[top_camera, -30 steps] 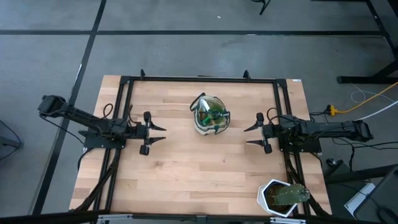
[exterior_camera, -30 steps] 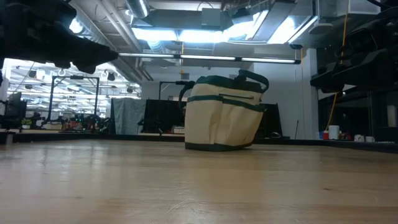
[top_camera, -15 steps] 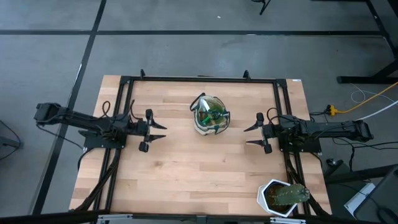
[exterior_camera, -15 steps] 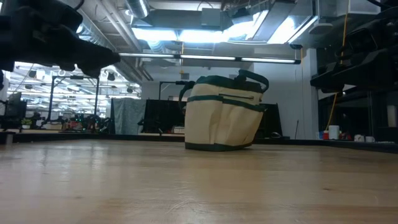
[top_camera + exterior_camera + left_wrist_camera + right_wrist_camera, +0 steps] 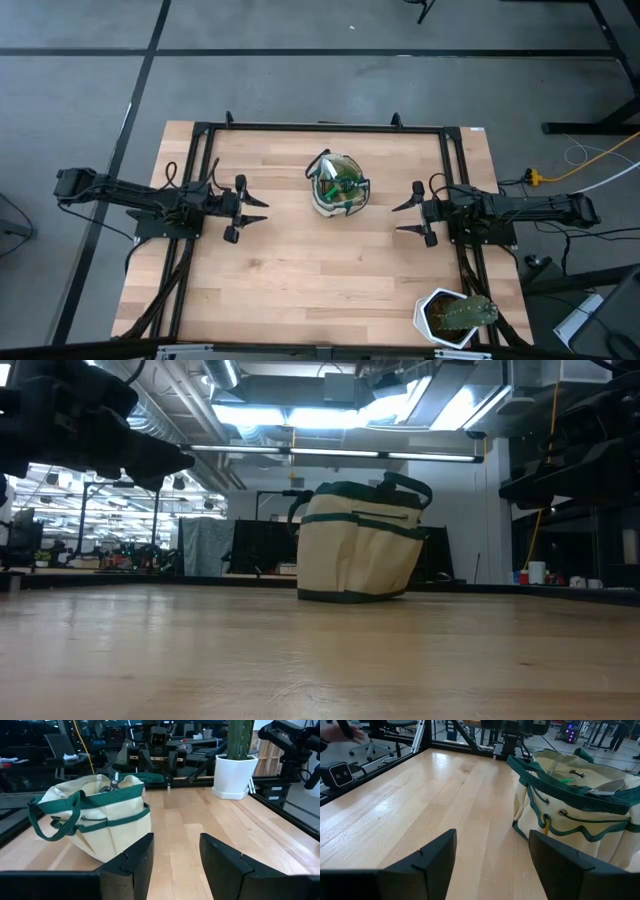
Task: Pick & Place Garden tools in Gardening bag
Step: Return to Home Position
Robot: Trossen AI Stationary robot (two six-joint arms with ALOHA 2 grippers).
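The gardening bag (image 5: 337, 184) stands upright on its base at the middle of the table's far half, tan with green trim (image 5: 360, 545). Garden tools stick out of its open top: a silver trowel blade (image 5: 610, 786) and a dark handle (image 5: 114, 781). My left gripper (image 5: 263, 211) hovers to the left of the bag, open, pointing level at it, with nothing between its fingers (image 5: 176, 850). My right gripper (image 5: 396, 219) hovers to the right of the bag, open and empty (image 5: 492, 855). Both are clear of the bag.
A white pot with a green plant (image 5: 455, 315) stands at the table's near right corner, also seen past the bag (image 5: 232, 775). A black frame (image 5: 320, 127) runs along the table's far, left and right sides. Bare wood lies between the bag and the near edge.
My left arm has swung a little about its base, so that it now lies straight and its gripper points squarely toward the table's right edge. The gripper stays open. The bag and my right arm have kept still.
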